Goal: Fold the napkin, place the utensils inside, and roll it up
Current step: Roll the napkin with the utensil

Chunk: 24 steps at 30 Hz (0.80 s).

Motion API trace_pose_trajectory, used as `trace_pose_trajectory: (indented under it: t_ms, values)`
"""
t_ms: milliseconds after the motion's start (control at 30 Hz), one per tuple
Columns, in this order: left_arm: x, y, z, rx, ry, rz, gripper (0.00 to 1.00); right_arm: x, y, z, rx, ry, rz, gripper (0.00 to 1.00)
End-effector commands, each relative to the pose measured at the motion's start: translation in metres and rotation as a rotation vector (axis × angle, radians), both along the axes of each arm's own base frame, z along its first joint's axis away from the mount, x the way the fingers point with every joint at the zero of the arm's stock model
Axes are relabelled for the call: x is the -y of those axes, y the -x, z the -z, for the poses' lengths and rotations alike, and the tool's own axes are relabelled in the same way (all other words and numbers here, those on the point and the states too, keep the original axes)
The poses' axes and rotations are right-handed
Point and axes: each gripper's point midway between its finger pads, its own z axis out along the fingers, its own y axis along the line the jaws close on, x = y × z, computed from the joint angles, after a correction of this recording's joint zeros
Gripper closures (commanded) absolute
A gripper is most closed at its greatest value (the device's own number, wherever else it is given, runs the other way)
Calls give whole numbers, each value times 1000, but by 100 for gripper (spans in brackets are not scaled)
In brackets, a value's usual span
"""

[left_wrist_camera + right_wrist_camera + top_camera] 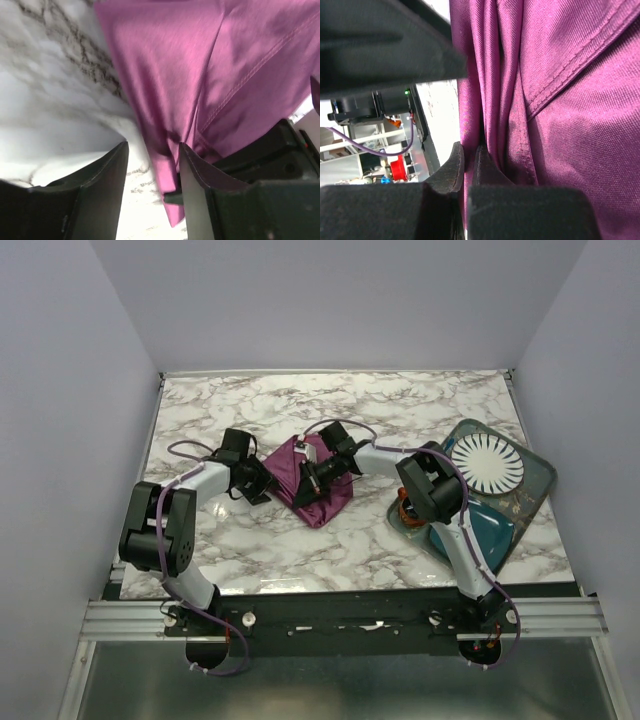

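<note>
The napkin (325, 498) is thin plum-purple cloth with a faint sheen and a stitched hem. It is gathered into a rough, pointed heap in the middle of the table (420, 410), its tip aimed toward 6 o'clock. Up close, the fabric shows a fine twill weave and runs in long, soft pleats.

My right pincer (468, 162) is pressed together on one of those pleats, with a narrow fold of cloth caught between the black fingers. My left pincer (152, 165) stands spread at the heap's 9 o'clock side. A hanging strip of cloth drops into the gap, clear of one finger and, as far as I can tell through the blur, brushing the other.

The table is glossy white marble with grey veins, square-edged and walled in by plain pale panels. Bare marble lies at 12 o'clock and at 9 o'clock from the cloth, with a narrower band at 6 o'clock before the table's near edge. At 3 o'clock sits a dark, rounded tray (548, 472) carrying a ribbed white plate (487, 464) and a teal mat (490, 525), well apart from the cloth.
</note>
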Motion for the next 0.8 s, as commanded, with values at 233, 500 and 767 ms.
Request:
trace_pose_trajectory:
  t_ms: [233, 500, 767]
  values:
    - [-11, -14, 14, 29, -218, 67, 79, 11, 14, 23, -55, 2, -37, 99]
    - [-9, -1, 9, -33, -252, 76, 100, 22, 7, 14, 61, 118, -8, 94]
    - [-4, 14, 12, -97, -279, 59, 100, 29, 1, -15, 279, 298, 36, 65]
